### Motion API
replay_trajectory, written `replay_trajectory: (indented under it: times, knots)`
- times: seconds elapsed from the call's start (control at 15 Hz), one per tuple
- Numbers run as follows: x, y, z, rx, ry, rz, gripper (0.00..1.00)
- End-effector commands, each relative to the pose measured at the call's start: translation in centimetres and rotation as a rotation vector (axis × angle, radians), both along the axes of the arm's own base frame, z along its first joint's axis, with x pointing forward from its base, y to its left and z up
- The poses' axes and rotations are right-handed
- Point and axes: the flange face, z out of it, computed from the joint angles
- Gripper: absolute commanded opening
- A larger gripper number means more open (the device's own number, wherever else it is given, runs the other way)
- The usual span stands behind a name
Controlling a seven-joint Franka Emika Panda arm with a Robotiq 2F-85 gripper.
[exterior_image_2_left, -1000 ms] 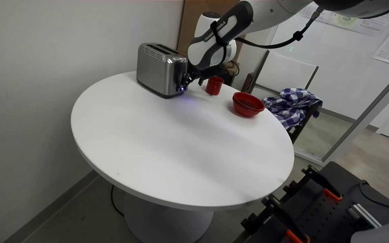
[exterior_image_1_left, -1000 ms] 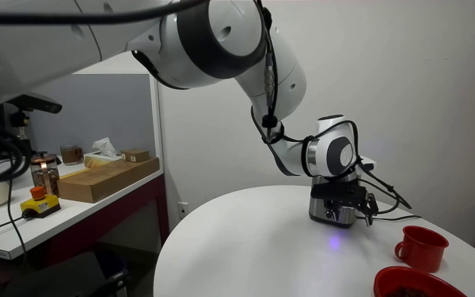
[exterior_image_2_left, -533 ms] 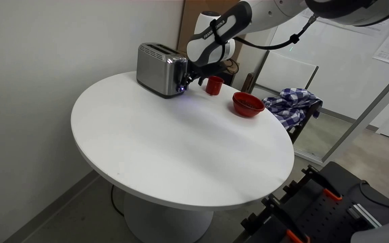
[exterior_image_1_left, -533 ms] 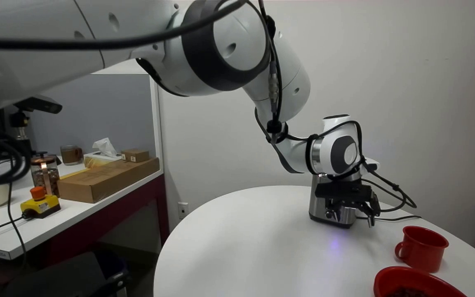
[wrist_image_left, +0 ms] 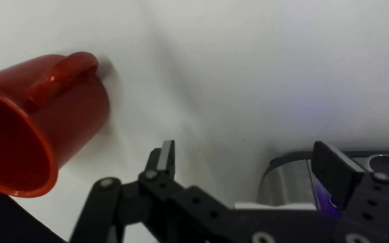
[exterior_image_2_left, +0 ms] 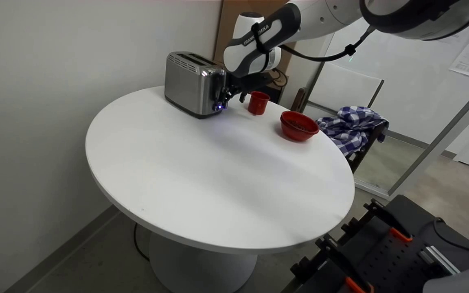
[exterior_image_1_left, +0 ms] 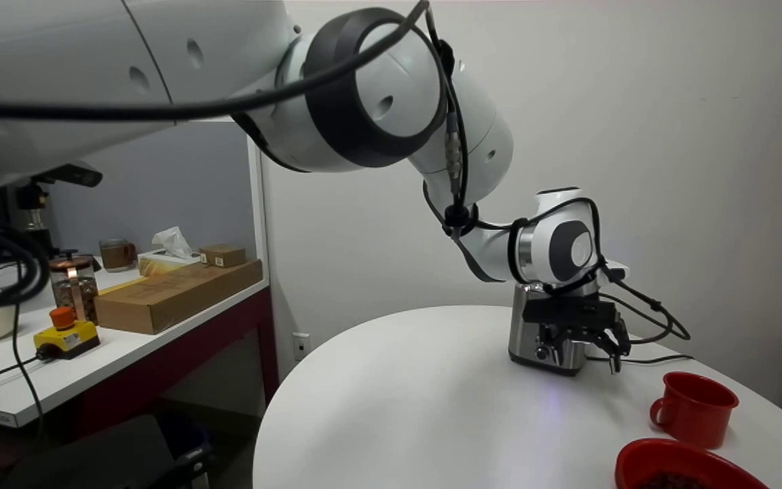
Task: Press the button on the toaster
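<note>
The silver toaster [exterior_image_1_left: 522, 333] stands at the table's far side in both exterior views, its end panel facing my gripper [exterior_image_2_left: 233, 99]. Purple-blue light shows low on that panel around a button [exterior_image_2_left: 220, 107]. In the wrist view the toaster [wrist_image_left: 284, 182] is at the lower right, with a round knob [wrist_image_left: 388, 167] at the right edge. My gripper [wrist_image_left: 244, 145] is open with nothing between its fingers. Its right finger overlaps the panel and partly covers the lit button ring [wrist_image_left: 333, 201]; I cannot tell whether it touches. The left finger is over bare table.
A red cup [exterior_image_1_left: 695, 411] stands near the gripper's outer finger; it also shows in the wrist view [wrist_image_left: 79, 111]. A red bowl [exterior_image_2_left: 299, 126] with small dark contents is on the round white table [exterior_image_2_left: 218, 183]. The toaster's black cord [exterior_image_1_left: 642, 359] runs behind. A wall is close behind.
In the exterior views my gripper and wrist have shifted slightly, to the right in the view facing the wall. The upper arm has come lower. The purple glow on the table is fainter.
</note>
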Motion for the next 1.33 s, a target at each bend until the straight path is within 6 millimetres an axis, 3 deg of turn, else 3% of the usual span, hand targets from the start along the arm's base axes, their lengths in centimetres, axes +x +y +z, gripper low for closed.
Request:
replay_trajectory:
  times: [0.0,0.6,1.27]
  knots:
    - [0.6,0.5,-2.1,0.039,0.020,0.009,1.00]
    - [0.9,0.4,-2.7,0.088,0.048,-0.010,1.00]
    - [1.3,-0.6,-2.6,0.218,-0.033,-0.181,1.00]
